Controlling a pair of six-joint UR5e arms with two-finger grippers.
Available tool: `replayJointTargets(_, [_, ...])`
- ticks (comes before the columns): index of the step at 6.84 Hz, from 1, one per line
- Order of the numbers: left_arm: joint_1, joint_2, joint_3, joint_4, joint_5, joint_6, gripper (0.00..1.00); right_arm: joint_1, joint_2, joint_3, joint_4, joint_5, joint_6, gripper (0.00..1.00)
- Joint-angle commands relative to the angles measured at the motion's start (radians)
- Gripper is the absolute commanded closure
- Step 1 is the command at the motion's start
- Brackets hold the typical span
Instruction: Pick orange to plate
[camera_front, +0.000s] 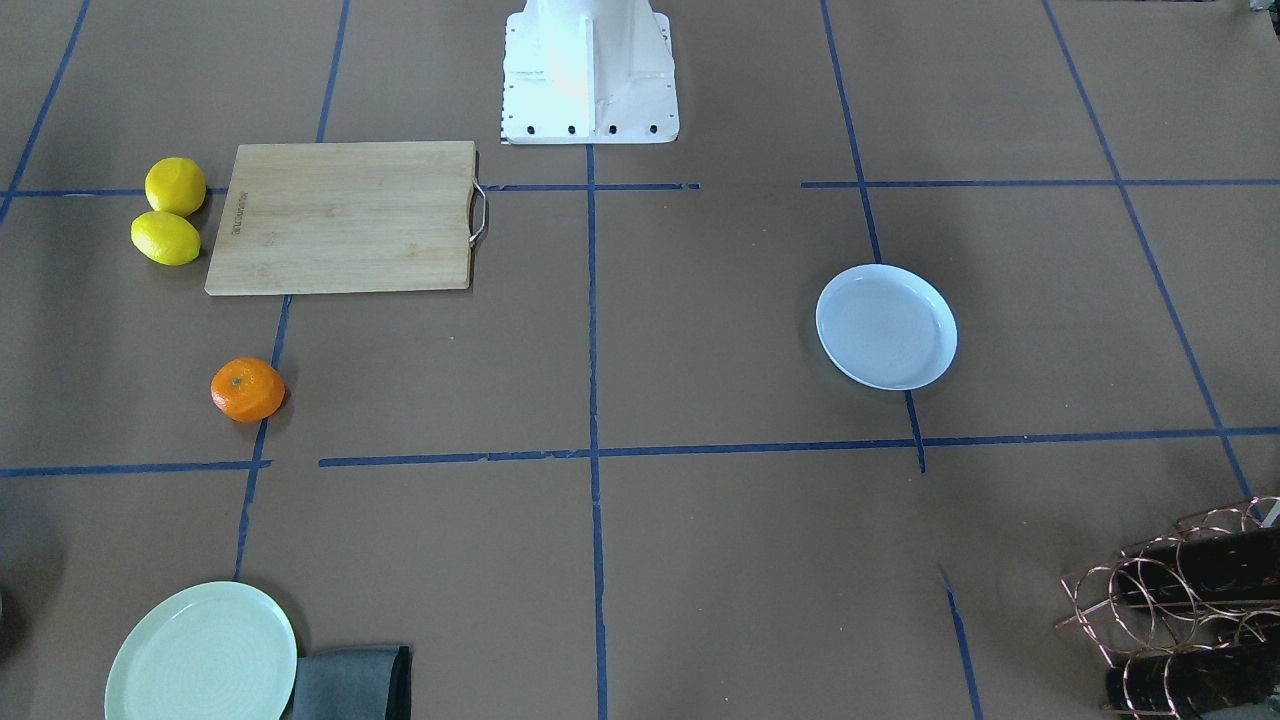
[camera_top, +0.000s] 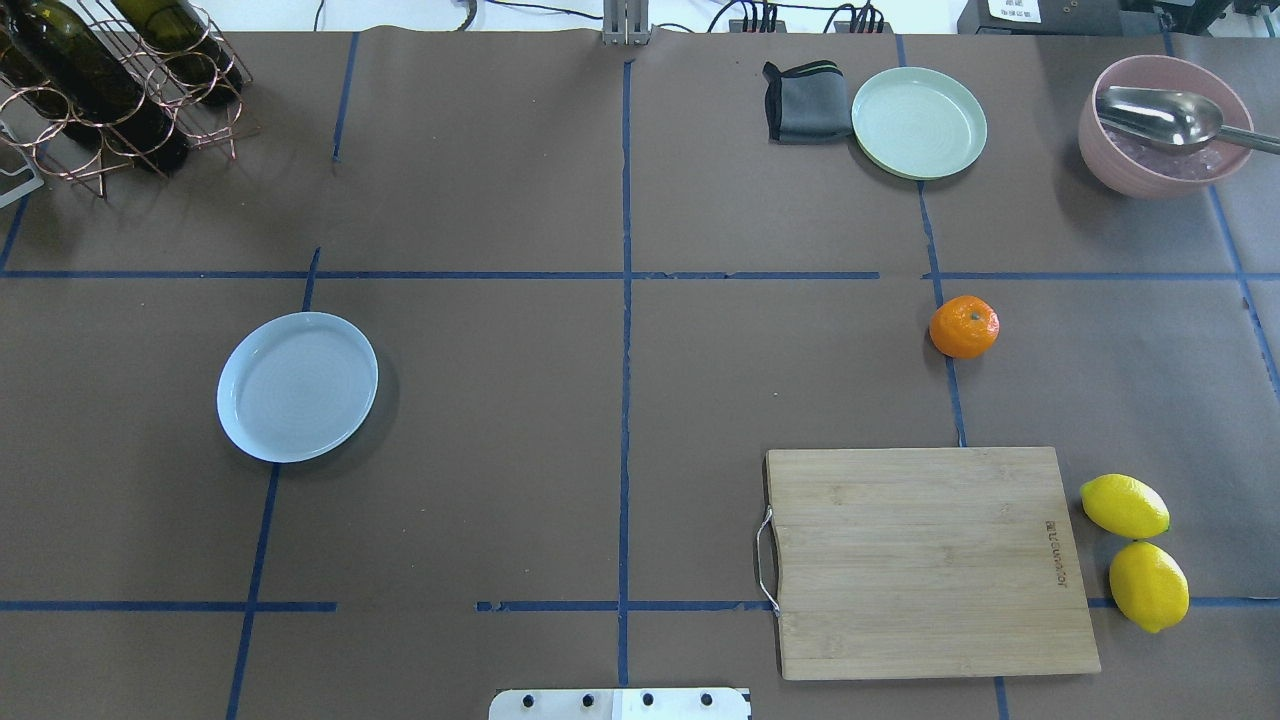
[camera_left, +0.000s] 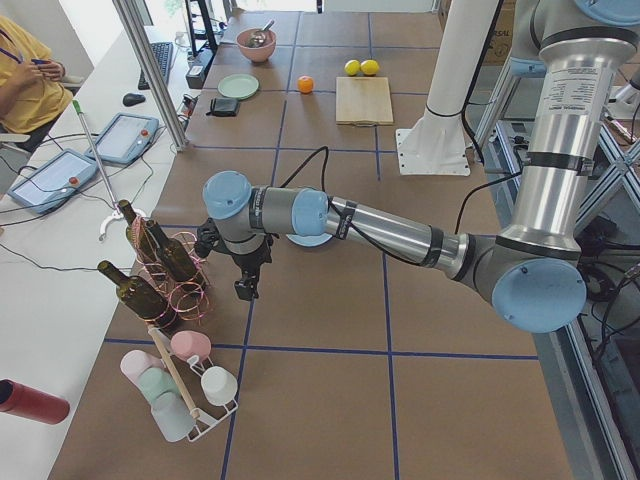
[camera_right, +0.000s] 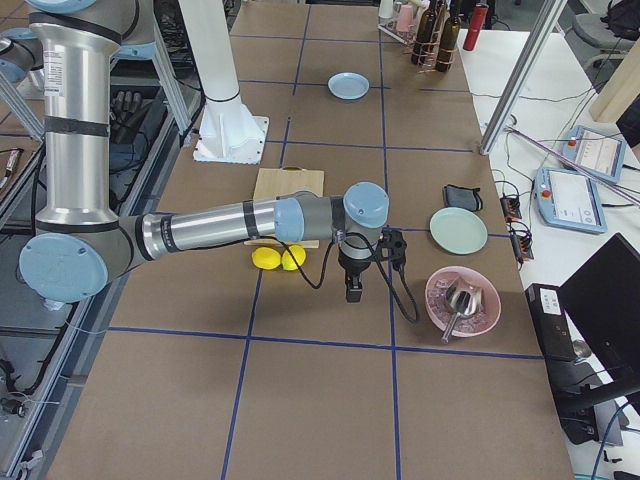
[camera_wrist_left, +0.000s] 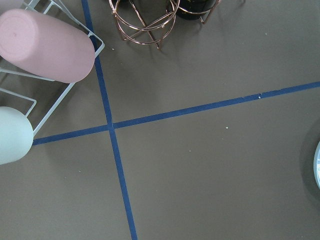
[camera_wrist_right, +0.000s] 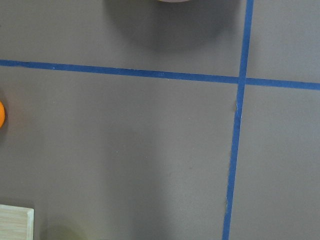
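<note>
Orange-skinned and small, the one orange (camera_top: 964, 327) lies toward the right end of the table (camera_top: 500, 450), well apart from the one bluish-white plate (camera_top: 297, 386) in its left half. It looks light, firm and apt to roll, so grip across its widest middle from above. Two lemons (camera_top: 1124, 506) and one green plate (camera_top: 919, 122) also show; whether the left hand (camera_left: 246, 290) or the right hand (camera_right: 353, 292) is clenched I cannot tell.

The brown table (camera_top: 500, 450) bears the orange (camera_top: 964, 327), plate (camera_top: 297, 386), green plate (camera_top: 919, 122), cutting board (camera_top: 930, 560), two lemons (camera_top: 1124, 506), cloth (camera_top: 803, 102), bowl (camera_top: 1130, 165)

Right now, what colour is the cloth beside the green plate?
Dark grey folded cloth; clearest in overhead view.
</note>
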Motion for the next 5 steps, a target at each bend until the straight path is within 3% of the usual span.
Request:
replayJointTargets(1, [0.027,0.006,-0.013,-0.131,-0.009,-0.018,0.0,-0.001,0.004,0.005,0.0,0.004,0.0,0.0])
replayJointTargets(3, [0.135,0.003,-0.022,-0.147,-0.015,-0.021,0.0,-0.001,0.007,0.009,0.0,0.007,-0.002,0.0])
replayJointTargets(5, [0.291,0.001,-0.03,-0.277,-0.023,-0.359,0.0,-0.015,0.01,0.019,0.002,0.007,-0.005,0.0])
